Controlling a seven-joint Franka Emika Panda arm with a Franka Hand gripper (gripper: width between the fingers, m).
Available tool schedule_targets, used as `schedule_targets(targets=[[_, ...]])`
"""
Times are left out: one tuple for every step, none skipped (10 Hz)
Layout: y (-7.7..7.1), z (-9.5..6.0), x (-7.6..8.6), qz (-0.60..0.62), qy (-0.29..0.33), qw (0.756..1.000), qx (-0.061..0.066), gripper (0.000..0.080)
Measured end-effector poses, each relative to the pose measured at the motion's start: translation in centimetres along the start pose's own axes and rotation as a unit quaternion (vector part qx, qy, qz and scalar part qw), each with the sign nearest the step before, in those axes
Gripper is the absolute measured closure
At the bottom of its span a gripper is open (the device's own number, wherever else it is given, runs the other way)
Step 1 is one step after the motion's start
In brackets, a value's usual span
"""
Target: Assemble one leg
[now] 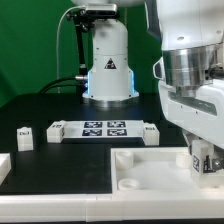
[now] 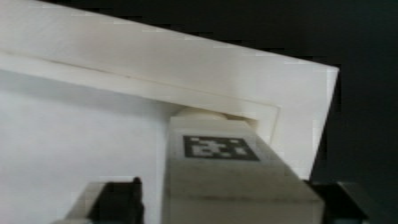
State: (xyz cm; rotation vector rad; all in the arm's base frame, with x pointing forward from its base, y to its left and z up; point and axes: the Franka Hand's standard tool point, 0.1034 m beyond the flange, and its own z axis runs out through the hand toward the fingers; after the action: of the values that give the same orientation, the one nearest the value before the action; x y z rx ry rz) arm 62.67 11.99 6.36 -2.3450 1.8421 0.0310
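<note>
One leg (image 2: 217,165) sits between the gripper's fingers, seen up close in the wrist view. It is a white block with a black-and-white tag on its face. A dark finger (image 2: 116,203) is on one side of it and another dark finger is on the other side, and the hand is opening around the leg. The top end of the leg goes into a cut-out corner of the big white panel (image 2: 107,130). The panel's raised edge runs along behind it.

In the exterior view, the same panel (image 1: 150,168) lies at the front of the black table (image 1: 60,110). The gripper (image 1: 203,160) is low over the panel, on the exterior view's right, with the leg (image 1: 203,157) loose between its tips. The big white and silver arm (image 1: 190,70) rises above it.

A little farther back, more small white blocks rest on the table. One lies at the exterior view's left edge (image 1: 4,166). One tagged block (image 1: 25,134) stands near it, and another (image 1: 56,130) sits just beside the marker board (image 1: 105,128). A fourth tagged block (image 1: 150,131) sits at the board's other end. The marker board lies flat with its dark squares in two rows.

Farthest back stands the robot's white base (image 1: 108,62), with a blue glow low on it. A green wall is behind it.
</note>
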Motion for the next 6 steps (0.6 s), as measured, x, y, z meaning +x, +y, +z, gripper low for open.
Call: schedule_targets(targets=[[-0.02,0.01,-0.07,-0.027,0.001,1.0,0.0,0.0292],[-0.02,0.01,-0.07,-0.104,0.002,0.995,0.0,0.018],[-0.04,0.0,-0.11,-0.146,0.002,0.989,0.0,0.0159],[-0.07,-0.02,-0.17,-0.214,0.003,0.977,0.0,0.0159],[-0.15,-0.07,-0.21,-0.267,0.003,0.964,0.0,0.0151],[-0.22,-0.12,-0.18,-0.323,0.004,0.947,0.0,0.0151]])
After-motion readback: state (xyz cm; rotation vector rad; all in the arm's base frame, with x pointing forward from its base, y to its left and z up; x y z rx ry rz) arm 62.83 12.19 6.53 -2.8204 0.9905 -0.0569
